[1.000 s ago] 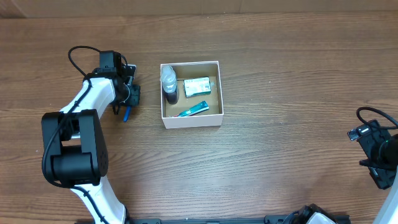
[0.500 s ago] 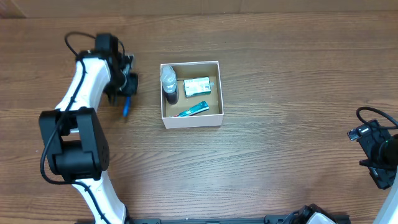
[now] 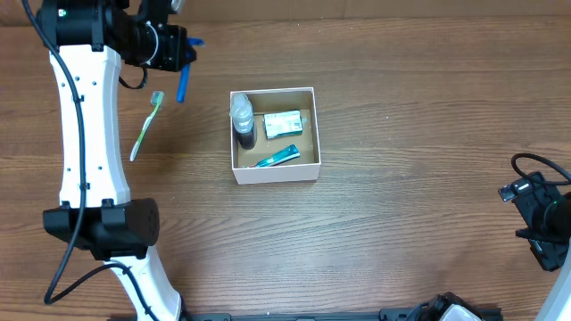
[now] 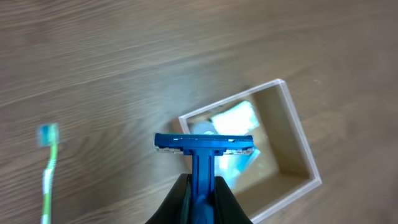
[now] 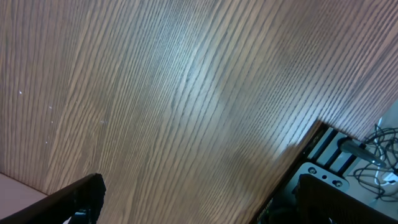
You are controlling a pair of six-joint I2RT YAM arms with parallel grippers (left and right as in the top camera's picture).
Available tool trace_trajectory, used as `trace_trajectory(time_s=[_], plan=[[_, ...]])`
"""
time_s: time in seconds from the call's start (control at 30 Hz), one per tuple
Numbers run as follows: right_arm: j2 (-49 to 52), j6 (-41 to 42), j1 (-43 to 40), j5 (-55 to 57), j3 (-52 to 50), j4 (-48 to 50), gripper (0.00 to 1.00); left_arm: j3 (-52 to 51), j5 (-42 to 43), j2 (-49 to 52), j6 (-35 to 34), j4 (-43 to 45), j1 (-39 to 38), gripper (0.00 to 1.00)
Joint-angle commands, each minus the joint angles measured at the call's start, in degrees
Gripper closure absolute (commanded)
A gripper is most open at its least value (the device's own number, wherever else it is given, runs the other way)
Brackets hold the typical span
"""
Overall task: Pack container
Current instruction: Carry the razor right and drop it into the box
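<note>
the left gripper (image 3: 169,46) is high over the far left part of the table (image 3: 401,223). its two fingers are pressed together on the handle of a blue razor (image 3: 183,85). in the left wrist view the gripper (image 4: 202,182) holds the razor (image 4: 204,144) by the upper part of the handle. the head of the razor is crosswise at the top, and it is held in the air with nothing touching it.

the container (image 3: 275,171) stands on the table near the middle, a little to the left, to the right of the left gripper and well apart from it. it is open on top. inside, a clear bottle (image 3: 243,120) with a dark lower part is against the left wall, a white and green packet (image 3: 282,122) lies near the far wall, and a teal tube (image 3: 277,157) lies at a slant near the front wall. in the left wrist view the container (image 4: 301,134) is below and behind the razor head, and the things inside look blurred.

a green and white toothbrush (image 3: 147,125) lies on the table to the left of the container, apart from it; it shows also in the left wrist view (image 4: 48,168).

the right gripper (image 3: 544,234) is at the right edge of the table, far from the container. in the right wrist view the gripper (image 5: 200,183) has the fingers spread wide, and only bare wood is between them.
</note>
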Motion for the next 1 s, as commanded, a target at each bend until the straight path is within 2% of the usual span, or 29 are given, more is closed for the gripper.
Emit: trace_trajectory(time_s=[0.0, 0.1, 0.2, 0.4, 0.6, 0.67, 0.77, 0.97], plan=[[-0.2, 0.0, -0.2, 0.1, 0.4, 0.2, 0.00, 3.8, 6.5, -0.3, 10.1, -5.1, -5.0, 0.90], [-0.2, 0.0, -0.2, 0.1, 0.4, 0.2, 0.00, 3.2, 6.3, -0.2, 17.7, -9.0, -10.7, 0.90], [-0.2, 0.0, -0.2, 0.1, 0.4, 0.2, 0.00, 2.1, 5.5, -0.2, 22.0, -9.1, -16.0, 0.86], [-0.2, 0.0, -0.2, 0.1, 0.4, 0.2, 0.00, -5.8, -4.1, -0.2, 25.5, -7.9, -24.2, 0.82], [-0.2, 0.0, -0.2, 0.1, 0.4, 0.2, 0.00, -20.6, -6.4, -0.2, 25.4, 1.9, -24.6, 0.86], [-0.2, 0.0, -0.2, 0.1, 0.4, 0.2, 0.00, -23.6, -6.3, -0.2, 24.3, 4.6, -24.5, 0.82], [-0.2, 0.0, -0.2, 0.1, 0.4, 0.2, 0.00, -23.1, -6.3, -0.3, 23.2, 5.0, -24.5, 0.76], [-0.2, 0.0, -0.2, 0.1, 0.4, 0.2, 0.00, -20.9, -5.3, -0.3, 20.7, 4.6, -25.2, 0.73]])
